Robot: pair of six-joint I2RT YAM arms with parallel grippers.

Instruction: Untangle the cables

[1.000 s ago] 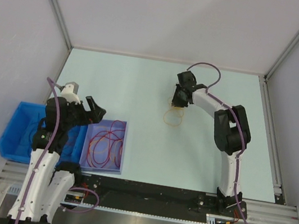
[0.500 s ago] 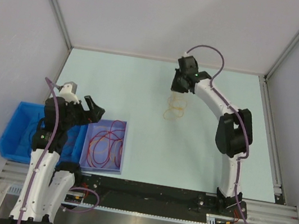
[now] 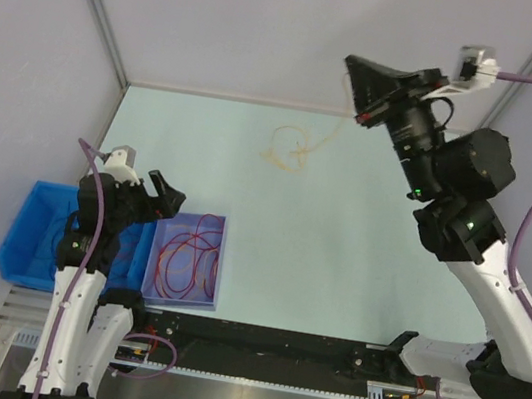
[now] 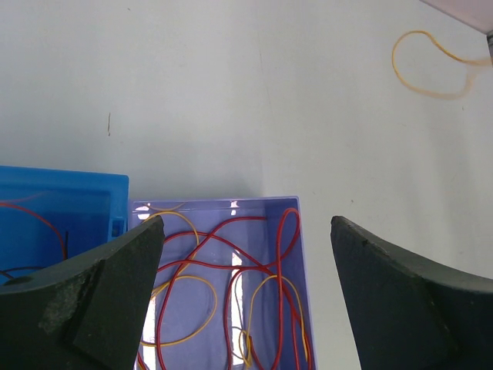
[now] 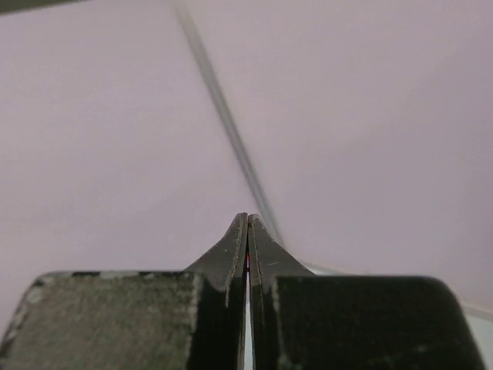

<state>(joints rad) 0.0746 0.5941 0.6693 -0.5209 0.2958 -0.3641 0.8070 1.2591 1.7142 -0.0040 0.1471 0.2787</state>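
Lifted and dragged since a second ago, the orange cable (image 3: 289, 150) now lies as a loose loop on the desk (image 3: 358, 255) well beyond the tray (image 3: 218, 265), nearer the back wall than it was. A faint strand rises from it toward the right gripper (image 5: 247, 230). That gripper has climbed high above the desk, far from the tray. Its jaws are pressed together with only a hairline sliver of colour between them, so they most likely pinch the cable's end. Drawn out this way, the loop looks open rather than knotted, which suggests this cable is nearly pulled free. Inside the tray the other cables (image 4: 262, 270), red and yellow, lie crossed over one another, so most of the untangling is not yet done. More thin wire shows in the blue bin (image 3: 28, 233) touching the tray's left side. Over the tray's far left corner the left gripper (image 4: 246, 225) hangs as before, jaws wide apart, holding nothing.
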